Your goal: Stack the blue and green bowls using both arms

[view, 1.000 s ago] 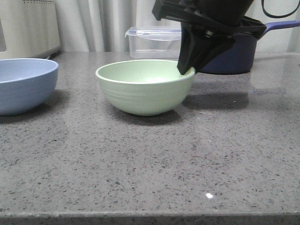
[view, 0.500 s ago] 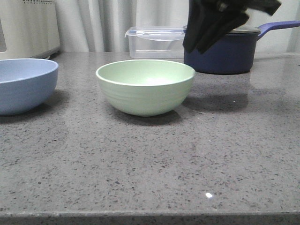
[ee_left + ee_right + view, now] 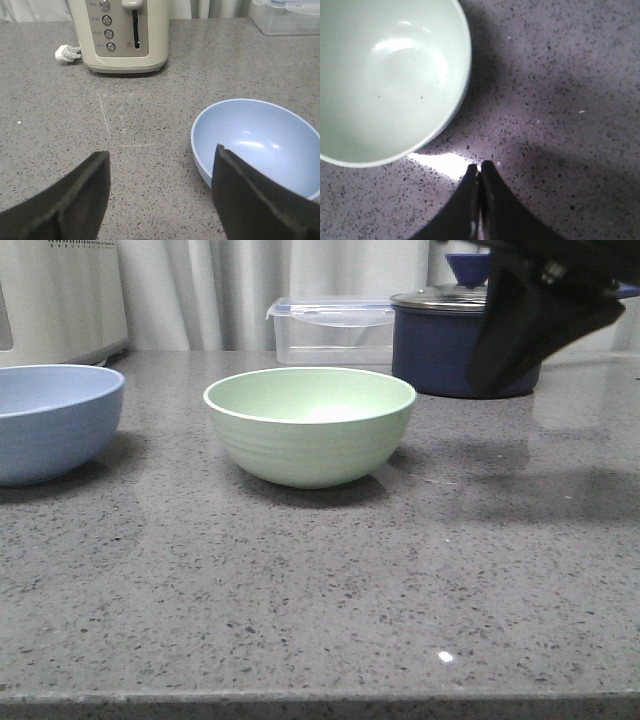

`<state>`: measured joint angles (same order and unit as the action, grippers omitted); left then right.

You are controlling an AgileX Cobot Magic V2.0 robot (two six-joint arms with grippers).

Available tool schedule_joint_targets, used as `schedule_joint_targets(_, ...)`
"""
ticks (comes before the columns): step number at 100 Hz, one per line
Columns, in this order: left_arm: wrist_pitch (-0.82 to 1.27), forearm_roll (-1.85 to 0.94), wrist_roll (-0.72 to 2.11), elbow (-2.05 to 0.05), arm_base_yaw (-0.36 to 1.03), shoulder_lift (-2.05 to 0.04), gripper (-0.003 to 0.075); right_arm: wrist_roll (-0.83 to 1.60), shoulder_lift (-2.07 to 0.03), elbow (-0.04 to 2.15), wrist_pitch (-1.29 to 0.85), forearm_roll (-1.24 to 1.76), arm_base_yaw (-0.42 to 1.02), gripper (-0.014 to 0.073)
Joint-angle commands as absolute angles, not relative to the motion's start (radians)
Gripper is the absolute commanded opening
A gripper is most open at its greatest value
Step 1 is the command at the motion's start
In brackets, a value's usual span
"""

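Note:
The pale mint-green bowl (image 3: 310, 425) stands upright in the middle of the grey counter; it also shows empty in the right wrist view (image 3: 385, 75). The pale blue bowl (image 3: 55, 420) stands at the far left and shows in the left wrist view (image 3: 257, 145). My right gripper (image 3: 480, 166) is shut and empty, raised above the counter to the right of the green bowl; in the front view it is a black shape (image 3: 500, 375) at the upper right. My left gripper (image 3: 160, 157) is open and empty, its right finger (image 3: 250, 195) over the blue bowl's near rim.
A dark navy lidded saucepan (image 3: 440, 345) and a clear lidded plastic box (image 3: 330, 330) stand at the back. A cream toaster (image 3: 122, 32) with a white plug (image 3: 64, 52) stands at the back left, also seen in the front view (image 3: 60, 300).
My right gripper has left the green bowl's right rim, risen and swung to the right. The green bowl stays in place. The saucepan's lid is now uncovered.

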<state>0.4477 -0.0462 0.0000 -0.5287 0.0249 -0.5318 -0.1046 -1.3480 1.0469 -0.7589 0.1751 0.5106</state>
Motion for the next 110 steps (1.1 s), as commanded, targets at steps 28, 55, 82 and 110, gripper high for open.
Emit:
schedule_joint_targets(28, 0.36, -0.048, 0.0, -0.563, 0.025, -0.54, 0.0438, -0.092, -1.364, 1.019, -0.627, 0.192, 0.558, -0.0067)
schedule_joint_targets(55, 0.352, -0.048, 0.0, -0.563, 0.025, -0.54, 0.0438, -0.092, -1.424, 1.02, -0.598, 0.214, 0.59, -0.0067)
schedule_joint_targets(82, 0.349, -0.048, 0.0, -0.563, 0.025, -0.54, 0.0438, -0.092, -1.432, 1.023, -0.561, 0.242, 0.59, -0.0067)
schedule_joint_targets(110, 0.348, -0.048, 0.0, -0.563, 0.025, -0.54, 0.0438, -0.092, -1.432, 1.022, -0.556, 0.242, 0.59, -0.0067)
